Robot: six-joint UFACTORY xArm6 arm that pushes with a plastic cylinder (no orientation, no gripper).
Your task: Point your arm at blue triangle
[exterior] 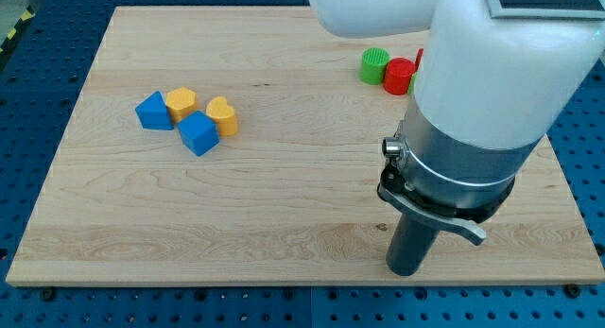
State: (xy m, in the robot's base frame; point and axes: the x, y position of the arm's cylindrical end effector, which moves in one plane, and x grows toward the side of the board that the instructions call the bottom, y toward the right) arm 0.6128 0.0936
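The blue triangle (153, 112) lies at the view's left on the wooden board (284, 196). Touching it on the right is a yellow block (181, 103). A blue cube (198, 133) sits just below and right of that, with a yellow heart-shaped block (223, 116) against its upper right. My tip (408, 269) rests on the board at the view's lower right, far from the blue triangle. The arm's white and grey body hides the board behind it.
A green cylinder (374, 65) and a red cylinder (399, 76) stand at the view's top right. A sliver of another red block (419, 58) shows beside them. Blue perforated table surrounds the board.
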